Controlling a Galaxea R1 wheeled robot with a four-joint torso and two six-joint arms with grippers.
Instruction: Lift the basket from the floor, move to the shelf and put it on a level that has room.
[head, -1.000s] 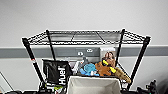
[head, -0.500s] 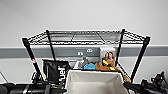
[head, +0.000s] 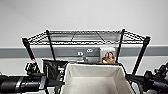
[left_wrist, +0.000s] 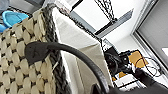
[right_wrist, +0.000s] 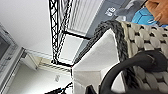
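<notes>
Basket (head: 96, 78): rectangular, with a white cloth lining that is smooth and slightly creased; it sits raised between the two arms, in front of the shelf and below its top tier.
Basket wall (left_wrist: 17, 62): cream woven strips in a chunky chequered weave, edged by a dark grey braided rim (right_wrist: 110, 27).
Handles: a dark, smooth, rounded loop handle (left_wrist: 75, 53) arches off one end in the left wrist view; a matching loop (right_wrist: 125, 67) shows at the other end in the right wrist view.
Left gripper: at the basket's end by the loop; I cannot tell how its fingers stand.
Right gripper: at the opposite end by the other loop; its fingers cannot be made out either.
Left arm (head: 22, 83): black, cylindrical, with a pale metal band.
Right arm (head: 155, 81): black, jointed, with cables.
Shelf (head: 86, 37): black wire rack with thin round posts.
Top level (head: 85, 35): open wire grid, bare.
Lower tier: black bag (head: 53, 68) and a printed box (head: 108, 55), just behind the basket.
Wall (head: 82, 15): flat white with a grey band.
</notes>
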